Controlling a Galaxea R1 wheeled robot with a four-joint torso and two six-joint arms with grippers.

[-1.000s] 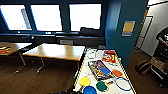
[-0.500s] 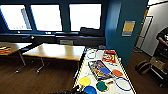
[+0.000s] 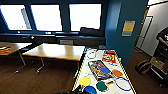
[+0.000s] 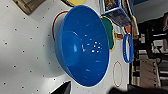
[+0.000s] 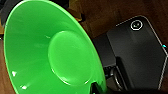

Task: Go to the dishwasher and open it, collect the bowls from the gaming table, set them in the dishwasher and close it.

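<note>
The gaming table point(image 3: 82, 75) has a white top with a yellow and black edge and runs away from me on the right. On its near end sit a yellow bowl point(image 3: 85, 81), a dark green round piece point(image 3: 101, 86) and an orange one point(image 3: 117, 73). My left gripper point(image 3: 79, 89) is at the table's near end, open beside the rim of a blue bowl point(image 3: 90, 90). In the left wrist view that blue bowl point(image 4: 82, 45) rests on the white top, by the left gripper point(image 4: 64, 88). My right gripper point(image 5: 96, 88) is shut on a bright green bowl point(image 5: 50, 50) above the wooden floor.
A blue hoop racket point(image 3: 123, 83) and flat game boxes point(image 3: 98, 68) also lie on the gaming table. Wooden-topped tables point(image 3: 56, 51) stand to the left over a dark wood floor. A blue wall point(image 3: 125, 32) rises beyond the table's right side. A person point(image 3: 163, 37) stands at the far right.
The dark end of my left arm is still at the head view's lower edge beside the blue bowl. The rest of the scene stays the same.
</note>
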